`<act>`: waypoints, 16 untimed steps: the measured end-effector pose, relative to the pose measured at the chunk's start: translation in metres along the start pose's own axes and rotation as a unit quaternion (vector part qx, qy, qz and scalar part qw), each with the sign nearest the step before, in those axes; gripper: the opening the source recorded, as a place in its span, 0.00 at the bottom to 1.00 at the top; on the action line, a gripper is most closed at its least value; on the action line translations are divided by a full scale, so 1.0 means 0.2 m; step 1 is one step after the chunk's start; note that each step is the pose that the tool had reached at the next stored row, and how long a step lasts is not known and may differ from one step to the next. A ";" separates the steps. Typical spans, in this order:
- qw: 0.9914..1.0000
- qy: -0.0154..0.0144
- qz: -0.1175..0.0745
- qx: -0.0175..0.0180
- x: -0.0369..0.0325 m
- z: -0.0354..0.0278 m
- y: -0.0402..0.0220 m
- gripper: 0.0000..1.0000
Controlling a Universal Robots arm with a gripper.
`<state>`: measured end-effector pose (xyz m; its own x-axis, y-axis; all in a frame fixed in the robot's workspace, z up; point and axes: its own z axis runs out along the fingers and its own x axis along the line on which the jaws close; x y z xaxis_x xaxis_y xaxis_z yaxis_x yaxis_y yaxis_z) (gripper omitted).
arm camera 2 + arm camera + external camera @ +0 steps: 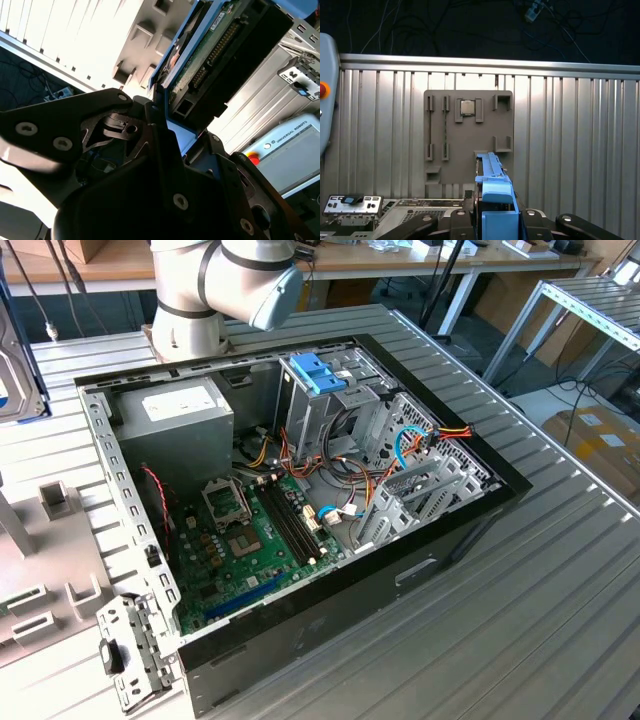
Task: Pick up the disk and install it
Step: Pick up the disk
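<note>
The disk (225, 55) is a dark flat drive in a blue carrier, with its green circuit board and connector pins facing the second wrist view. My gripper (165, 112) is shut on it, a black finger pressing each flat side. In the first wrist view the disk (492, 187) stands edge-on between the fingers of the gripper (492, 220), held in the air over a grey fixture plate (467, 135). At the exterior view's left edge, well clear of the open computer case (450, 530), a dark flat body with a blue spot (15, 380) shows.
Inside the case are a grey power-supply box (180, 410), a green motherboard (240, 540), loose cables and a metal drive cage with a blue latch (318, 372). The fixture plate holds a small chip (467, 107). A metal bracket (125, 650) lies beside the case.
</note>
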<state>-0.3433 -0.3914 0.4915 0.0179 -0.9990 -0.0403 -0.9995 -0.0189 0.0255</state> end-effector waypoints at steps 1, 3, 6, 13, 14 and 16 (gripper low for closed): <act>1.000 0.000 0.000 0.000 0.000 0.000 -0.001 0.37; 1.000 0.000 0.000 0.000 0.000 0.000 -0.002 0.37; 1.000 0.000 0.000 0.000 0.000 0.000 -0.006 0.37; 1.000 0.000 0.000 0.000 0.000 0.001 -0.016 0.37; 1.000 0.000 0.000 0.000 0.001 0.001 -0.017 0.37; 1.000 0.000 0.000 0.000 0.001 0.001 -0.020 0.37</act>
<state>-0.3393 -0.3915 0.4912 0.0179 -0.9990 -0.0403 -0.9995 -0.0189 0.0254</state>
